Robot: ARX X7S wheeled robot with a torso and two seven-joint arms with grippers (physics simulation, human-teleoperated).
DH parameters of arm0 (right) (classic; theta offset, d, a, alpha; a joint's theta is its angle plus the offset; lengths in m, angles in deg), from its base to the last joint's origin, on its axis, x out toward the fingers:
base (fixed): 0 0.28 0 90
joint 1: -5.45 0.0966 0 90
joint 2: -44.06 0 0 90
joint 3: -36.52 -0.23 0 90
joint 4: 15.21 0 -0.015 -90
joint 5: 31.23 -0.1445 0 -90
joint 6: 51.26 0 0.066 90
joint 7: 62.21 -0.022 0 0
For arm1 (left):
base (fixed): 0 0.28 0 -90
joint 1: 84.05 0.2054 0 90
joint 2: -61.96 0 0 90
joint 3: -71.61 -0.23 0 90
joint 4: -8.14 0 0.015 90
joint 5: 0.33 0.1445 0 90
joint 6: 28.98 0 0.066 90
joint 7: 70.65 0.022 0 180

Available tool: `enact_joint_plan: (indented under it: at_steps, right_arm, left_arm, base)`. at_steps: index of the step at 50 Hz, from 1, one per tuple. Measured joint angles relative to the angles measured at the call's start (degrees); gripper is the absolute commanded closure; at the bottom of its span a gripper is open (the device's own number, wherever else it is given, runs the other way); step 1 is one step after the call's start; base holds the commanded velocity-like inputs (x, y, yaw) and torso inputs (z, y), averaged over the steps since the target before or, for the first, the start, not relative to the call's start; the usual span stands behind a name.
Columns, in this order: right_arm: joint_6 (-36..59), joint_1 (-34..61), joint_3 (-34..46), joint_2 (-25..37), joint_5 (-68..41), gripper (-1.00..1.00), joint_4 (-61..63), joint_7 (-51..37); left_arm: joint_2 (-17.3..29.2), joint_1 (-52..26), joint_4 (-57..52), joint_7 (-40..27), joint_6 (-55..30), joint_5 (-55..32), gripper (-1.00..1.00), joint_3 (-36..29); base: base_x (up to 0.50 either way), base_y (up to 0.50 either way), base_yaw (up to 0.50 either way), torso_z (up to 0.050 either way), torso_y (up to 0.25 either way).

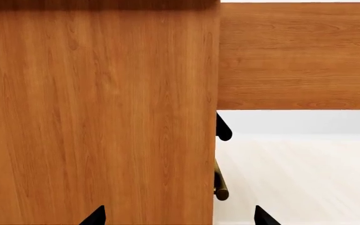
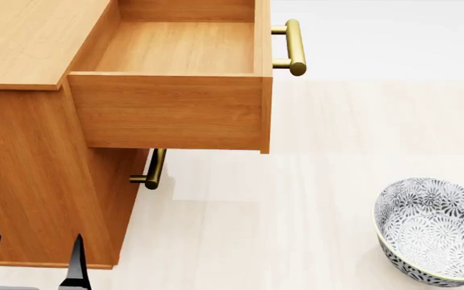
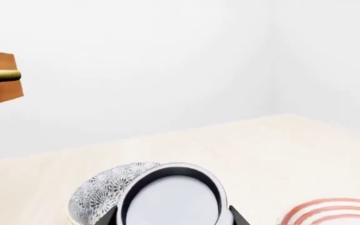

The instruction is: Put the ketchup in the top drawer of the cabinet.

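Observation:
The cabinet [image 2: 31,181] stands at the left of the head view, with its top drawer [image 2: 176,109] pulled out and empty, brass handle [image 2: 295,47] at its front. My left gripper [image 2: 31,263] hangs open beside the cabinet's side wall [image 1: 99,117], with nothing between its fingers. In the right wrist view the ketchup [image 3: 170,199] shows only its round silver top, and my right gripper [image 3: 172,218] is shut on it, a finger against each side. The head view shows neither the can nor the right gripper.
A grey patterned bowl [image 2: 435,229] sits on the pale floor at the right, also just behind the can [image 3: 101,190]. A red-ringed plate [image 3: 333,211] lies near it. The lower drawer's brass handle [image 2: 153,170] sticks out under the open drawer.

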Motion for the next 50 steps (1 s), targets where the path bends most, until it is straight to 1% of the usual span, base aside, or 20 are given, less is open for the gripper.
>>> enact_joint_plan:
  at_steps: [10, 21, 34, 43, 50]
  right_arm:
    - [10.4, 3.4, -2.2, 5.9, -6.3, 1.0, 12.6, -10.9]
    - [18.7, 10.0, -3.0, 12.9, -12.9, 1.0, 20.1, -20.4]
    - [24.5, 19.6, -3.0, 21.2, -20.2, 1.0, 24.0, -28.4]
    - [26.4, 27.2, 0.0, 25.9, -22.9, 1.0, 24.3, -31.9]
    - [27.7, 34.5, 3.9, 29.4, -24.9, 1.0, 23.7, -34.2]
  left_arm:
    - [0.2, -0.2, 0.6, 0.0, 0.4, -0.5, -1.0, 0.1]
    - [0.3, -0.6, 1.1, -0.1, 0.5, -0.9, -1.0, -0.1]
    - [0.4, -0.8, 1.5, -0.3, 0.8, -1.1, -1.0, -0.3]
    - [0.5, -0.9, 1.8, -0.4, 1.0, -1.3, -1.0, -0.5]
    - [0.5, -1.1, 2.3, -0.4, 1.2, -1.4, -1.0, -0.6]
  base:
    - [0.0, 0.0, 0.0, 0.0, 0.0]
    - [0.0, 0.0, 0.0, 0.0, 0.0]
    - [0.0, 0.0, 0.0, 0.0, 0.0]
    - [0.0, 0.0, 0.0, 0.0, 0.0]
    - [0.0, 0.0, 0.0, 0.0, 0.0]
